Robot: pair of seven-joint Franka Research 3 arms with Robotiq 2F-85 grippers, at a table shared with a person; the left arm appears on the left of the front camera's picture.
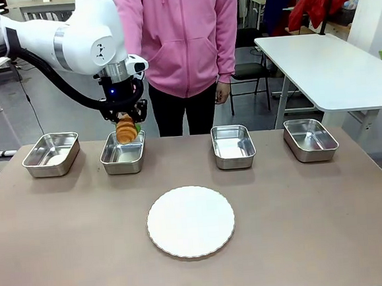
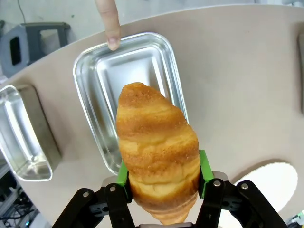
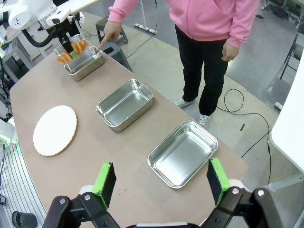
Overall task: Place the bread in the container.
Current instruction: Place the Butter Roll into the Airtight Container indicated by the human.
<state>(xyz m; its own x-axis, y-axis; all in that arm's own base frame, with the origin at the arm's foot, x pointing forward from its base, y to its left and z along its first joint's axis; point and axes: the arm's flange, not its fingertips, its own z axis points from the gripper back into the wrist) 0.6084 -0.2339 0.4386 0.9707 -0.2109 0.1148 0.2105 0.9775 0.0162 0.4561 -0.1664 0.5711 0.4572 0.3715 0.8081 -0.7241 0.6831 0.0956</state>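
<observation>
Left pincer (image 2: pixel 164 183) grips the bread (image 2: pixel 156 152), hovering over the container (image 2: pixel 90 71) at upper left; next, lower and release.

Golden bread (image 2: pixel 156 152) upright above shiny steel container (image 2: pixel 92 71).

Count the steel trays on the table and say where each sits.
4, in a row along the far edge: far-left tray, second tray below the croissant, third tray, far-right tray. None looks hidden.
</observation>
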